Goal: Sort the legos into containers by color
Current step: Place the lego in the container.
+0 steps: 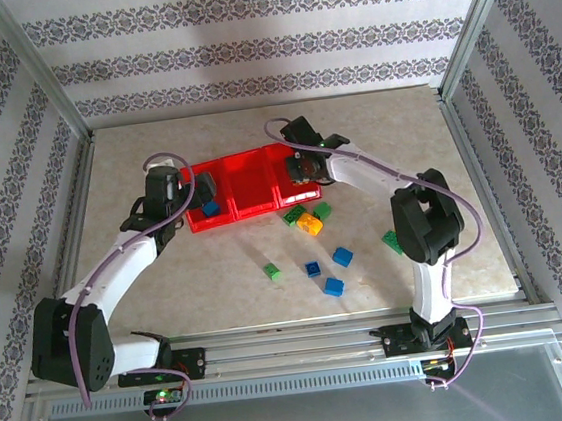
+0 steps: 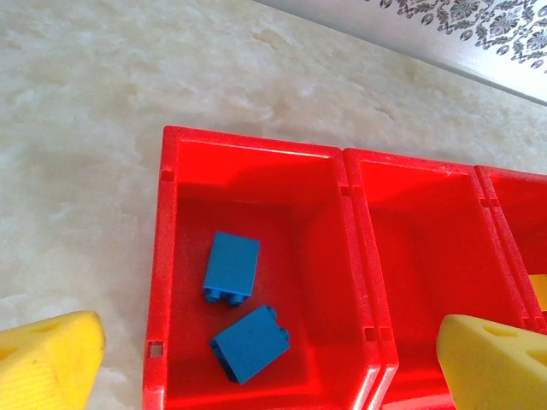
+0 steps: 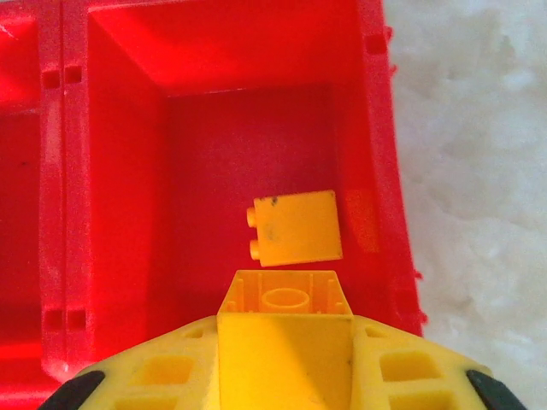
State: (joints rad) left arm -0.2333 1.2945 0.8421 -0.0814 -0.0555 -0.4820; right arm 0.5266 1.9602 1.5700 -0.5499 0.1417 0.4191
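The red three-compartment tray (image 1: 241, 164) sits at mid-table. My left gripper (image 1: 201, 189) hangs open over its left compartment (image 2: 256, 143), where two blue bricks (image 2: 231, 267) (image 2: 249, 343) lie. Its yellow fingers (image 2: 47, 359) are spread wide with nothing between them. My right gripper (image 3: 285, 363) is shut on a yellow brick (image 3: 285, 333), hollow underside up, above the right compartment (image 3: 128, 171). A second yellow brick (image 3: 295, 226) lies on that compartment's floor. The middle compartment (image 2: 419, 248) looks bare.
Loose bricks lie in front of the tray: green ones (image 1: 270, 271) (image 1: 321, 209) (image 1: 392, 242), blue ones (image 1: 312, 268) (image 1: 342, 255) (image 1: 333, 286), and a yellow-orange one (image 1: 309, 224). Metal frame rails border the table on the left and right.
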